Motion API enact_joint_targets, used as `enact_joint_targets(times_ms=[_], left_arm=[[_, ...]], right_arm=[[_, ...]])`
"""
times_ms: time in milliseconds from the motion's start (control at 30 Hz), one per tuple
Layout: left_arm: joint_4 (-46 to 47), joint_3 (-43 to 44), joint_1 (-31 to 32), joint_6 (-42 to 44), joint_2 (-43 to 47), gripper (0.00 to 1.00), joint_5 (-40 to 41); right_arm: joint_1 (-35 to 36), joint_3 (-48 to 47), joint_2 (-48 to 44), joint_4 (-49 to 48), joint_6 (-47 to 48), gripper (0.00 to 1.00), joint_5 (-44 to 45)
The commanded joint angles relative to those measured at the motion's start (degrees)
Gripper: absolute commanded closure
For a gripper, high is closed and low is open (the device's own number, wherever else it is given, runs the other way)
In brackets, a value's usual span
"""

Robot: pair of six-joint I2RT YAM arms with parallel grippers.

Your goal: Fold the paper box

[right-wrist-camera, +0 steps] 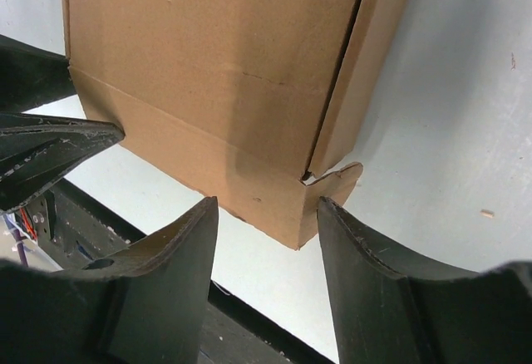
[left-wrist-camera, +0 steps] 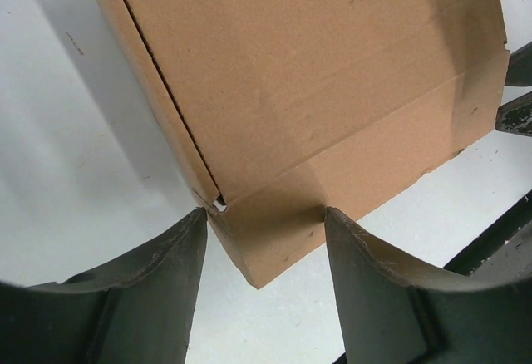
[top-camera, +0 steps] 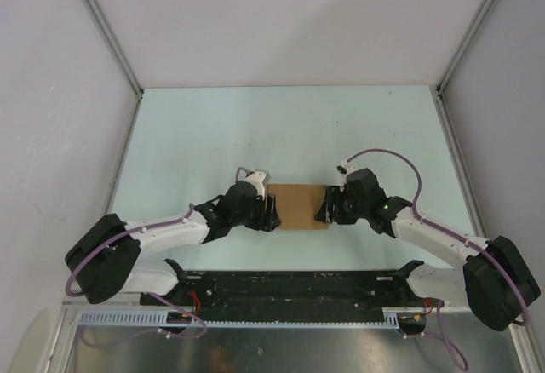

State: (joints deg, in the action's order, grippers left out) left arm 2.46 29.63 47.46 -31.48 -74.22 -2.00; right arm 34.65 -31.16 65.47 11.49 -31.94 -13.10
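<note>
1. Nearest the lens in the left wrist view are the dark fingers [left-wrist-camera: 166,289] of my left gripper [left-wrist-camera: 264,213]. They stand spread and released, with one corner of the paper box [left-wrist-camera: 316,90] poking down between them at the bottom centre of the frame. Nothing is clamped.
2. The right wrist view shows the same. My right gripper [right-wrist-camera: 266,202] is unclenched, its fingers apart and straddling the corner at the other end of the box. Pale surface shows between that corner and the inner edge of each finger.
3. From above, the box lies flat on the light bench [top-camera: 255,126] near the middle of the frame. My left gripper is at its left end and my right gripper is at its right end.
4. I judge the box nearly folded, since it already reads as a closed rectangular shape. A small tab [right-wrist-camera: 339,174] juts out at the corner, right of centre in the right wrist view. A narrow slit [left-wrist-camera: 218,205] gapes at the corner in the left wrist view.
5. To finish well, I should brace one end squarely with my left gripper while my right one nudges the tab inward along its crease.
6. The push should be gentle and level. The cardboard looks thin, so a skewed or hard squeeze could buckle a wall or slide the box across the bench.
</note>
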Motion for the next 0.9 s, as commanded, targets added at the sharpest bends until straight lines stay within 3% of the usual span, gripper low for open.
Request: enact_joint_targets(times_ms=[0, 867], left_arm=[[1.6, 2.4, 0.2, 0.5, -0.3, 0.38, -0.9], [2.5, 2.3, 0.3, 0.2, -0.8, 0.5, -2.0]], right_arm=[[0.1, -0.7, 0.7, -2.0, 0.0, 0.45, -0.8], [0.1, -0.8, 1.9, -3.6, -1.5, 0.51, -1.6]])
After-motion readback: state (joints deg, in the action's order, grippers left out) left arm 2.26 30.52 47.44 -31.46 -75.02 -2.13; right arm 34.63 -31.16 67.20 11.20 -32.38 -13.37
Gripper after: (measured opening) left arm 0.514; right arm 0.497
